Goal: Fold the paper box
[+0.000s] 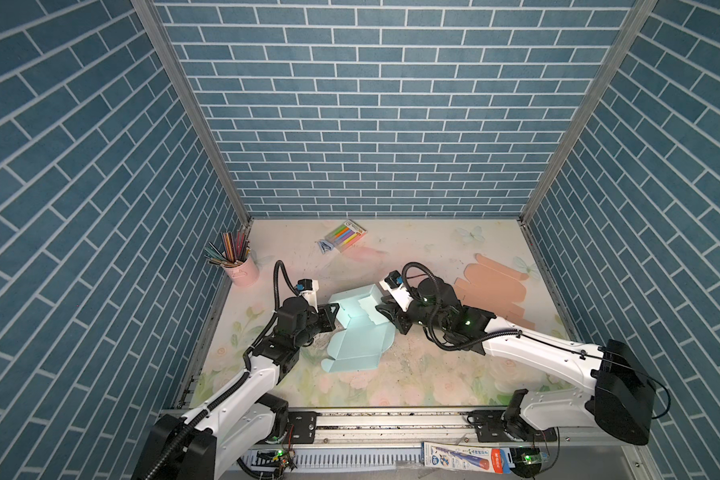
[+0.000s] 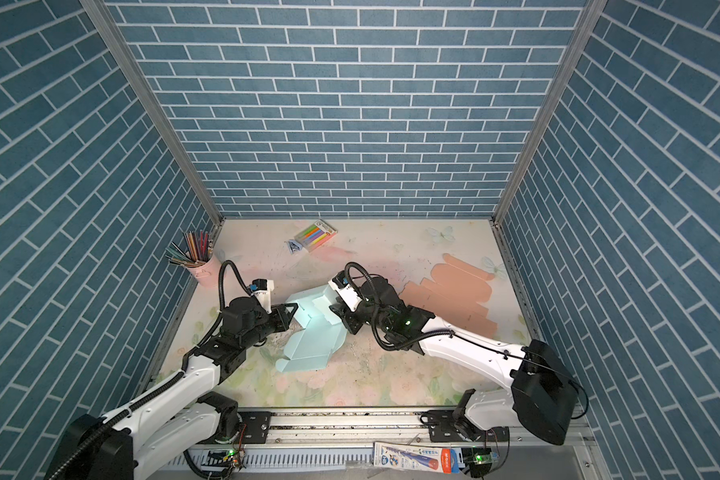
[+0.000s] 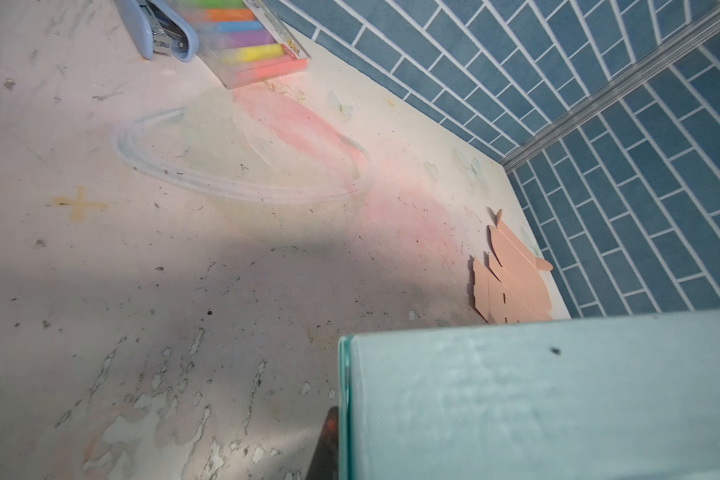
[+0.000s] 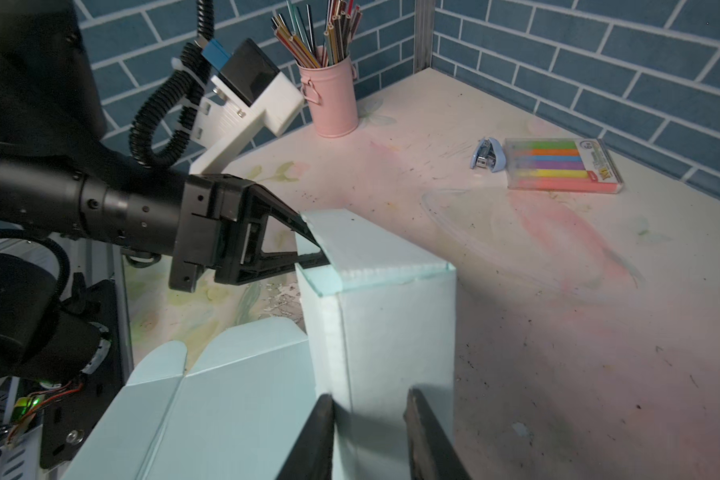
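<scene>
- left gripper point(image 4: 314, 245): jaws nearly together, pinching the top edge of the paper box point(image 1: 355, 347) at the left end of its raised wall (thin card between the tips, clearest in the right wrist view).
- right gripper point(image 4: 370, 436): jaws partway apart, set astride the upright corner fold at the right end of the same raised part. One of its fingers point(image 4: 323, 432) lies over each face of the corner. Cannot tell whether they squeeze the card or only frame it.
- paper box is light blue and sits mid-table, a bit left of centre, between the two grippers in both top views.
- its far part is folded up into standing walls. Its near part lies flat and unfolded on the table point(image 1: 433, 374), running toward the near left, rounded flaps showing.
- left wrist view: a blue panel fills the near corner of the picture, with a dark bit of finger beside its edge.
- peach cardboard blank point(image 1: 491, 291): flat on the table at the right, beyond the right arm, apart from the blue box.
- pink cup point(image 1: 244, 272) full of coloured pencils: far left corner, upright.
- clear case of coloured sticks point(image 1: 347, 235): far middle, by the back wall, with a small blue stapler point(image 1: 325, 247) just beside it on the left.
- table surface is a floral print, scuffed and smeared with pink and bluish marks.
</scene>
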### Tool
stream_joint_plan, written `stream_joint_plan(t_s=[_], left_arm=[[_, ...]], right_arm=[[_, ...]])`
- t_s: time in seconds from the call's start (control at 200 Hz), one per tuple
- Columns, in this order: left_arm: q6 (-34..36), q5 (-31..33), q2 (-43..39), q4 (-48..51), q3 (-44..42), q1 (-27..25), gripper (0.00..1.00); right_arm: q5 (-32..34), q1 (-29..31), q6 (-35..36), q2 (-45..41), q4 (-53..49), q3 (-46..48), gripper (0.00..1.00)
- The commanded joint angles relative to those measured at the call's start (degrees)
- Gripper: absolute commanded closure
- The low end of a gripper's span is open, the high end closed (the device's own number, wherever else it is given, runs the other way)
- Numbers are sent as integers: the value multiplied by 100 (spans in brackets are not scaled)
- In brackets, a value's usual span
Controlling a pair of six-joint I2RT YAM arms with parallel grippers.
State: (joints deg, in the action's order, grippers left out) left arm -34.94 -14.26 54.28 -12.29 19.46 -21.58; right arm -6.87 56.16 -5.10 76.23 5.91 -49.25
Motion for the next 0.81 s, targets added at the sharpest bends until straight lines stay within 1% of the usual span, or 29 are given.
stream_joint_plan(t_s=[0.0,0.1,0.36,0.425,0.6,0.8], left_arm=[[-86,246,-191,-44,294,-225,99],[-225,555,-199,-35,286,-432,99],[-349,1181,-24,108,443,-1013,100],[-331,1403,3,228,520,-1169,100],[-450,1763,52,288,577,-1470,100],[-661,2164,117,289,698,-1881,100]], right_arm=[[537,82,5,127,-257,-120,67],[918,210,-21,194,-299,-181,66],[2371,748,249,474,-592,-413,68],[2654,815,289,512,-708,-462,69],[3235,929,249,584,-927,-548,71],[4167,1065,161,819,-1277,-753,73]])
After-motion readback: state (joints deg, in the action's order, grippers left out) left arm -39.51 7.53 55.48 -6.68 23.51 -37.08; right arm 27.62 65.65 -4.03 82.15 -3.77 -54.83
